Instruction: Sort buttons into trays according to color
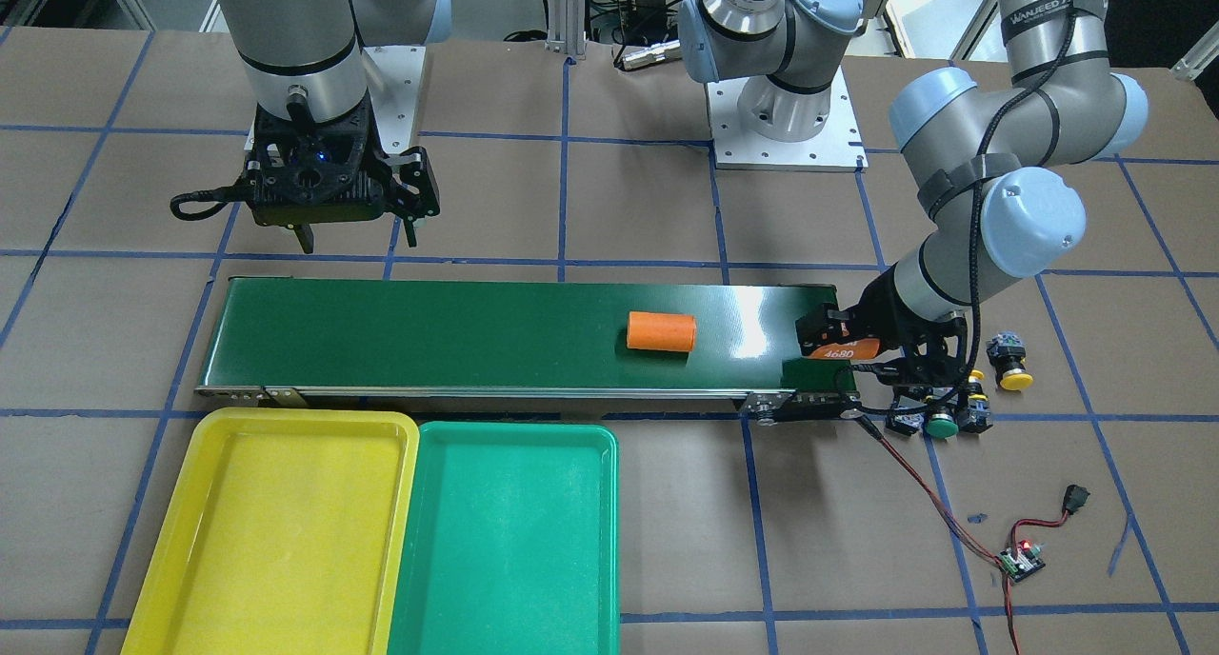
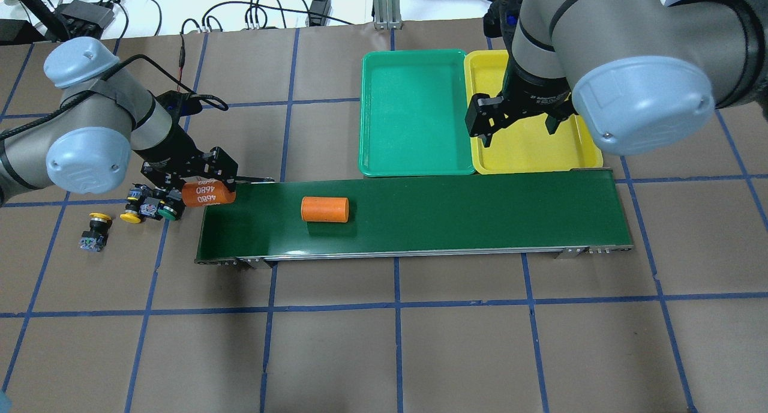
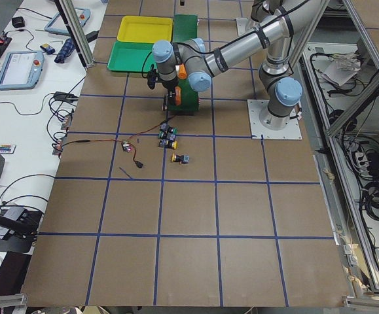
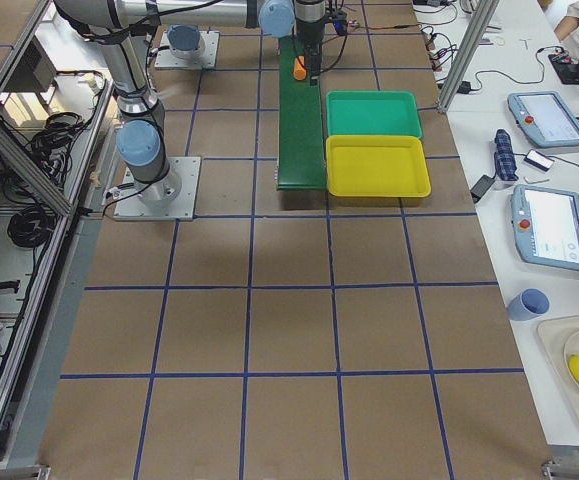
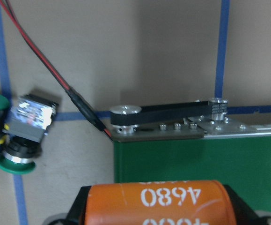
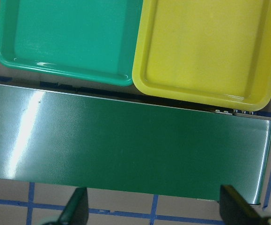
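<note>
In the front-facing view, the left gripper is squeezing the orange cylinder marked 4680 just over one end of the green belt. I think it is holding it there because the belt is the road to the other end. A plain orange cylinder is lying on the belt. The buttons are sitting on the table, just beside that same belt end. Three are bunched together, and a lone yellow button is lying a little apart. The yellow tray and the green tray are lying side by side next to the belt's far end. No buttons are in them.

In the overhead view, the right gripper is hanging up high near the trays, fingers spread wide, gripping nothing. It is likely placed there to grab what the belt brings and drop it in the tray of the same color.

From the left-end camera, the buttons are lying close to the big near arm, so that arm can reach them.

From the right-end camera, the trays are hugging the belt's side, making a short trip.

In the left wrist camera, black fingers are hugging both ends of the marked cylinder. Two green caps are showing at the left.

In the right wrist camera, two fingertips are showing far apart, with nothing between them.
</note>
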### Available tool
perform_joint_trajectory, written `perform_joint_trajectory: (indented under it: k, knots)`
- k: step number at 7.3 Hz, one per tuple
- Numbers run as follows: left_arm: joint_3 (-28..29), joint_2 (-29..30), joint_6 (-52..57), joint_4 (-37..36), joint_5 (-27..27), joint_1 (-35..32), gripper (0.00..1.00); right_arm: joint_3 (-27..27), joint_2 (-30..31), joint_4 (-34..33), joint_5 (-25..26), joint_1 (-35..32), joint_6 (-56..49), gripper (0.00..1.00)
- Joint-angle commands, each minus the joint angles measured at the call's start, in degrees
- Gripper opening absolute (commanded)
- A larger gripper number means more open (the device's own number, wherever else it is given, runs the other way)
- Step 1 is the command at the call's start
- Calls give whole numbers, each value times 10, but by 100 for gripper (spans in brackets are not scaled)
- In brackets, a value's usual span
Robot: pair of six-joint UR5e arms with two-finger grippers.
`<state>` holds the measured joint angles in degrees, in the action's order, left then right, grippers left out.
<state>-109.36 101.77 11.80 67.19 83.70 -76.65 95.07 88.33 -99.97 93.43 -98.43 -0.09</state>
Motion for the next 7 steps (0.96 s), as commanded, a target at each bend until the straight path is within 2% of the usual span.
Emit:
perform_joint_trajectory:
  k: [1,2,3,4,7]
  knots:
    - [-17,-2,-10,-4,-3,-9,0,0,0,-1,1,0,0,100]
    - [-14,5,-10,-5,-2,-10,9,0,0,-1,1,0,0,100]
    - [-18,6,-9,-3,-5,-10,67,0,0,-1,1,0,0,100]
    - [-29,4,-10,-3,-5,-11,100,0,0,-3,1,0,0,100]
    - [-7,-24,-10,3,2,-12,100,0,-1,-4,2,0,-1,100]
